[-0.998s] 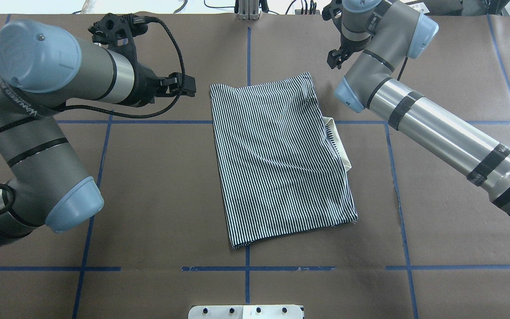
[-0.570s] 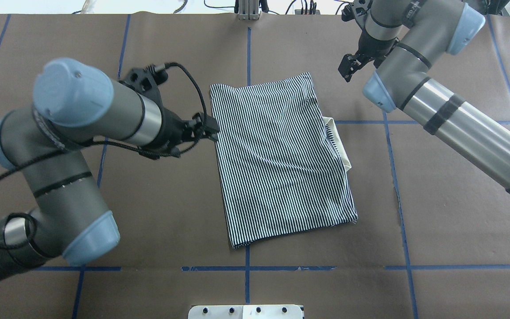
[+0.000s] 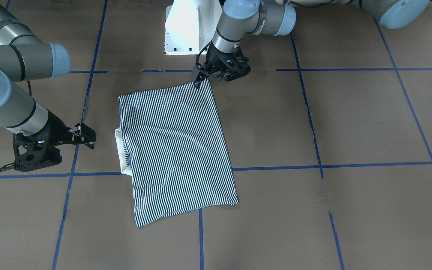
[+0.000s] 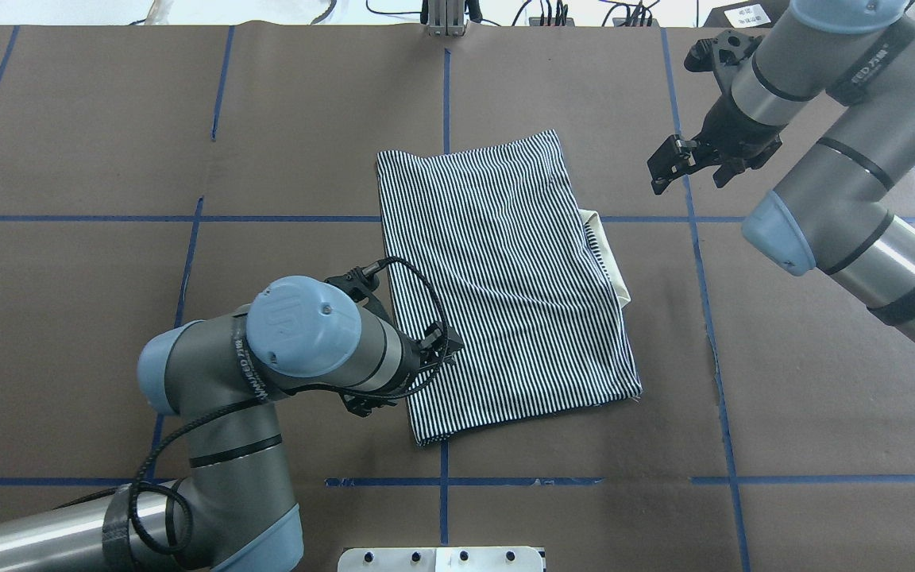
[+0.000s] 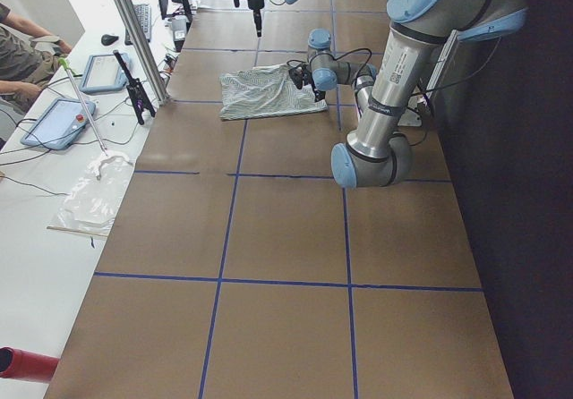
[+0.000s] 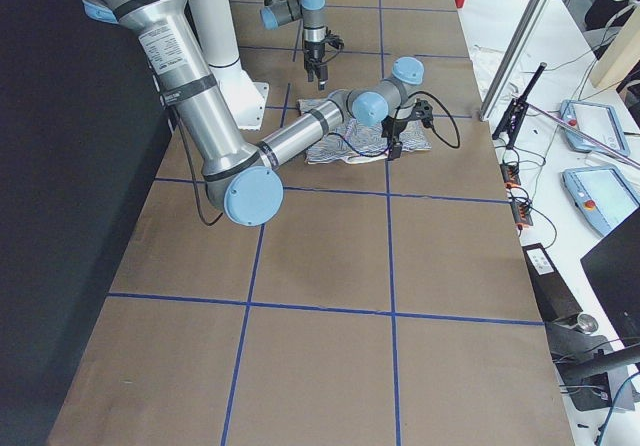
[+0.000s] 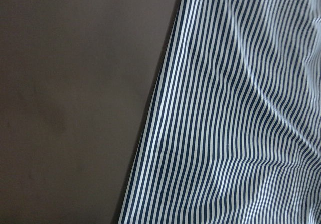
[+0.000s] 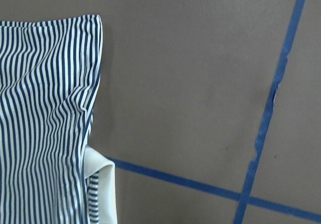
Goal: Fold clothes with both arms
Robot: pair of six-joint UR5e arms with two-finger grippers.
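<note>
"How far along is it?"

"The striped shirt lies mid-table, folded to a rectangle, its collar poking out on the right. Maybe one fold left, I'd guess."

"And the claws?"

"The left gripper is at the shirt's near left edge, open and empty. The right gripper hangs spread and empty, far right."

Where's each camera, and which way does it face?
Overhead: behind robot, looking down; shirt, left arm, right arm.
Front-facing: across table, facing robot; both arms, pedestal.
Exterior left: table end; left arm nearest.
Exterior right: opposite end; right arm nearest.
Left wrist: down onto shirt edge; no robot parts.
Right wrist: shirt corner, collar; no robot parts.
Shared: every view shows shirt.
</note>
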